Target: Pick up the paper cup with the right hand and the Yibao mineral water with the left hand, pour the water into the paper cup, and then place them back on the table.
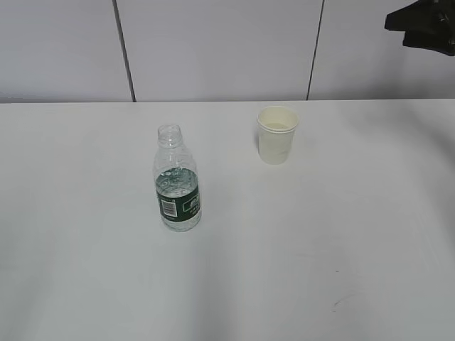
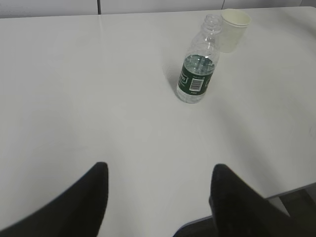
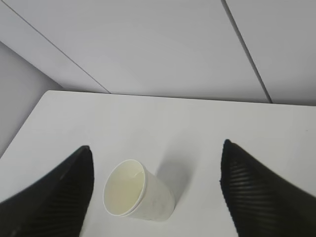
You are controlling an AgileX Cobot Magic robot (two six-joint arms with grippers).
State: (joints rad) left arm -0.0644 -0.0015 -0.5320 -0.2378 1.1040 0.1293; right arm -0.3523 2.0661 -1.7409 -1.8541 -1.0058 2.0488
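The Yibao bottle stands upright and capless on the white table, with water up to its green label. The white paper cup stands upright to its right, farther back. My left gripper is open and empty, held well up over the table's near edge, well short of the bottle and the cup. My right gripper is open and empty, raised well to the right of the cup, which lies between its fingers in that view. In the exterior view only part of the right arm shows at the top right.
A grey panelled wall stands behind the table. The table's near edge shows in the left wrist view, with dark floor below. A few tiny dark specks mark the tabletop at the front right.
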